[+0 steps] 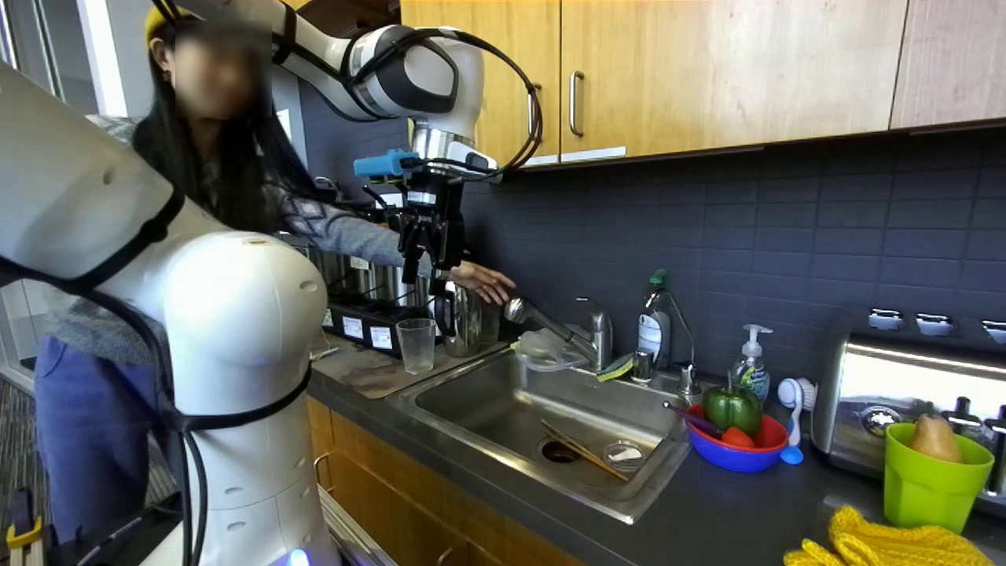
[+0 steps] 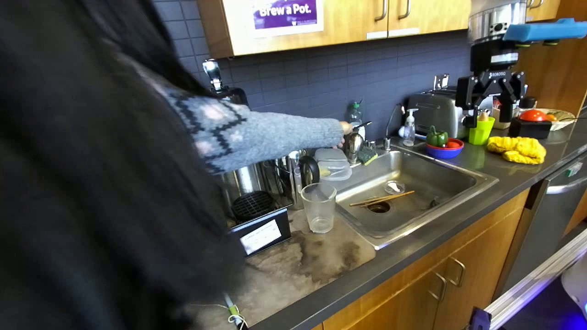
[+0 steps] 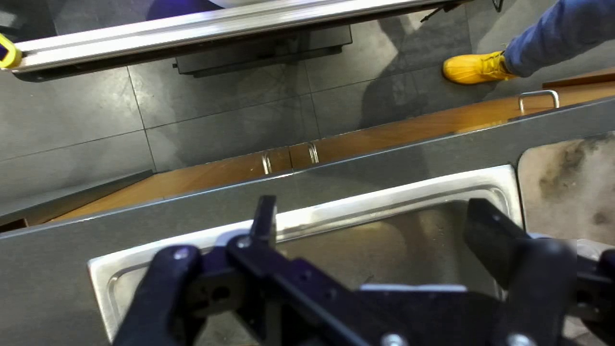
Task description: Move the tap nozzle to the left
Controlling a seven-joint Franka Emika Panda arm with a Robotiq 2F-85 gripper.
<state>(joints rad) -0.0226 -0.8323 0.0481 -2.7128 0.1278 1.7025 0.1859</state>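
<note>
The tap nozzle [image 1: 550, 326] is a shiny chrome spout at the back of the steel sink [image 1: 471, 446]. In an exterior view it slants up and leftward from its base, over a clear plastic container. It also shows in an exterior view [image 2: 354, 145], partly covered by a person's hand [image 2: 346, 128]. That hand reaches to the spout's end; I cannot tell whether it grips it. My gripper [image 1: 424, 279] is high above the counter, apart from the tap. It also shows in an exterior view [image 2: 489, 118]. In the wrist view my gripper [image 3: 373, 209] is open and empty above the sink; the tap is out of view there.
A person stands beside the arm, one arm stretched across the counter. A clear cup [image 1: 416, 346] and steel pitcher [image 1: 464, 322] stand left of the sink. Soap bottles [image 1: 652, 326], a bowl with a green pepper [image 1: 739, 456] and a toaster [image 1: 841, 393] stand to the right. Cabinets hang above.
</note>
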